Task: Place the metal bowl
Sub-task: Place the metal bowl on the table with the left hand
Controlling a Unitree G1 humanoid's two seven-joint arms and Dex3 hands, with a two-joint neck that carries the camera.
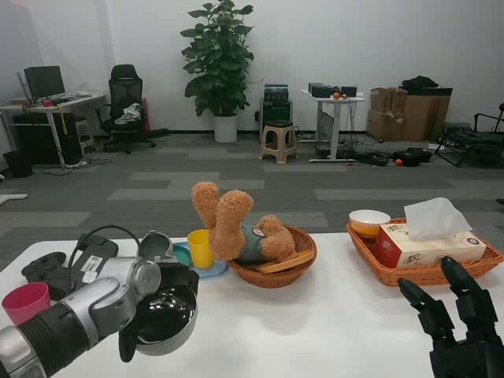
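While the left hand [161, 303] holds the metal bowl [167, 319] by its rim at the lower left, tilted so the dark, shiny inside faces the camera, the bowl sits low over the white surface [315, 323]; whether it touches cannot be told. The fingers [128, 345] curl around the rim's left and far side, pinching it. The right hand [457, 323] waits at the lower right corner, its fingers spread and pointing upward, holding nothing. Left of the bowl stand a pink cup [25, 302] and a black controller [47, 270] with a cable; a white label on the black device behind the forearm carries print too small to read. Behind the bowl a yellow cup [200, 248] stands on a blue plate [206, 270]. A round wicker basket [279, 272] holds a brown plush bear [236, 228] lying on its back. A rectangular wicker tray [425, 272] at right holds a yellow-and-white bowl [368, 222] and a red tissue box [425, 246]; its lettering is illegible.
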